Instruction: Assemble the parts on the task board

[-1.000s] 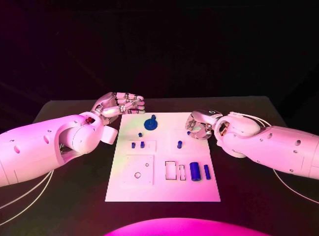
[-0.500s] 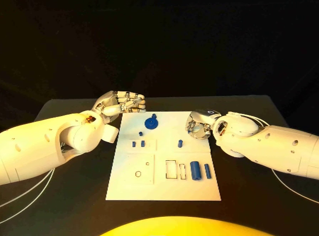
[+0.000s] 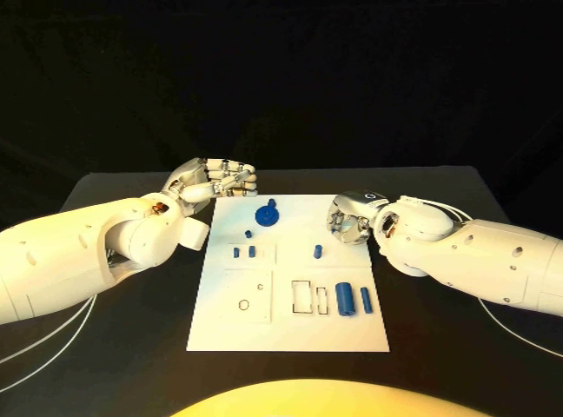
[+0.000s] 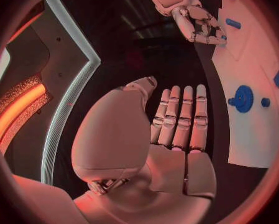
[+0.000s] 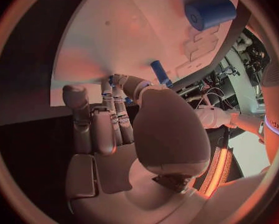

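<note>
Nothing moved since a second ago: my left hand (image 3: 214, 182) stays curled empty off the flat white task board (image 3: 290, 334), right hand (image 3: 348, 219) pinching a small blue part over its edge, small blue parts (image 3: 344, 301) lying loose, so I judge assembly unstarted

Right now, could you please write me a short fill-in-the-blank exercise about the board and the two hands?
1. The blue gear lies near the task board's ____ edge.
2. The hand nearer the gear is the ____ hand.
3. The right hand hovers over the board's ____ edge.
4. The left hand holds ____.

Missing words: far; left; right; nothing
</note>
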Tool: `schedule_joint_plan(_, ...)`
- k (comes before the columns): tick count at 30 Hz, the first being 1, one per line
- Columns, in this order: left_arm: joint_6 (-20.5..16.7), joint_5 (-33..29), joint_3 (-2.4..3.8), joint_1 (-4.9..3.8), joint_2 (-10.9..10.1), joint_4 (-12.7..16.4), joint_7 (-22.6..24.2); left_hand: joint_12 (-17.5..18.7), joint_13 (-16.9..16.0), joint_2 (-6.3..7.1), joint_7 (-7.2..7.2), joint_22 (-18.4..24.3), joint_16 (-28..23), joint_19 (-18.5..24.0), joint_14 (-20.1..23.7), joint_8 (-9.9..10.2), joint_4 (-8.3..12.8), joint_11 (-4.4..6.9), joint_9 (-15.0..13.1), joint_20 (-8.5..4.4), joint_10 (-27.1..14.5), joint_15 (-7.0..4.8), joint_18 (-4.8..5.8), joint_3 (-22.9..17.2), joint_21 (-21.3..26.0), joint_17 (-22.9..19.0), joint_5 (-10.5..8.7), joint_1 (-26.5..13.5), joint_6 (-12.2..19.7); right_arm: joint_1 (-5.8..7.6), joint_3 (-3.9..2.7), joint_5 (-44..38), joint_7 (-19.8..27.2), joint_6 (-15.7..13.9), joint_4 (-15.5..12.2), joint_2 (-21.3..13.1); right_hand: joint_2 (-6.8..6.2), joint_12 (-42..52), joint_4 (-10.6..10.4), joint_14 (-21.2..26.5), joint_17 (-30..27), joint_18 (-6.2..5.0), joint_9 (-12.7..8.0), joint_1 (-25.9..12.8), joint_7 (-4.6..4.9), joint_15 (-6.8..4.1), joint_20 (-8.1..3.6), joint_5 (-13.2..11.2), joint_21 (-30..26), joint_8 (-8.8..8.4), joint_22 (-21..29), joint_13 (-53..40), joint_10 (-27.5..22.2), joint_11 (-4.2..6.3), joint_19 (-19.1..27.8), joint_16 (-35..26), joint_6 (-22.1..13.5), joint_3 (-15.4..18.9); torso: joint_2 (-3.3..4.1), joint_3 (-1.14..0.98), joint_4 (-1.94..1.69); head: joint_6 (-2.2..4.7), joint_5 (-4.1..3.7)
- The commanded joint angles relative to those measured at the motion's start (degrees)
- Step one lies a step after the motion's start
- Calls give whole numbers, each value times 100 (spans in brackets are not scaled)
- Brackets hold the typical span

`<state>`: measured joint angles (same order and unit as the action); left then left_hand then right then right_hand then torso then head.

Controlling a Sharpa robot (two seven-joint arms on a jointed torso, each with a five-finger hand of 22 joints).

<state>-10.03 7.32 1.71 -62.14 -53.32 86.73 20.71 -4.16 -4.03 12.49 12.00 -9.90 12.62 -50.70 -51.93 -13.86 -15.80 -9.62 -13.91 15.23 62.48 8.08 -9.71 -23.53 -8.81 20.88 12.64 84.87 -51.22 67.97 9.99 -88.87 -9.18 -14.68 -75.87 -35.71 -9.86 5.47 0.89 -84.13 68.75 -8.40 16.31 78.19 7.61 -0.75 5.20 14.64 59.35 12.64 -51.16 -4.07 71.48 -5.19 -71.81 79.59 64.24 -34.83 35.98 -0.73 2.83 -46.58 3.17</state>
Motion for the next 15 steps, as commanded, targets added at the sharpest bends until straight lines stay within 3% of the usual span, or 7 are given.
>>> schedule_joint_plan(1,51,-16,4,-2,3,19,60,14,5,-3,40,6,-30,-36,-56,27,3,5,9,-7,38,0,-86,-34,20,-6,33,48,4,-75,46,-224,-189,262,-7,21,85,-3,13,-224,6,60,17,38,-11,-36,-52,38,28,27,-28,-68,213,170,-3,35,12,-41,-2,2,-1,-9,-5)
schedule_joint_plan(15,55,0,4,-3,4,24,-11,24,9,14,66,35,-60,-51,-57,47,0,-13,23,-6,18,11,-82,-40,51,-9,30,43,22,-85,78,-491,-513,289,-5,108,41,-60,-1,-224,5,80,101,-109,-9,-27,-44,26,130,84,-164,-68,223,162,-7,58,-23,-63,-8,9,-4,-26,-22)
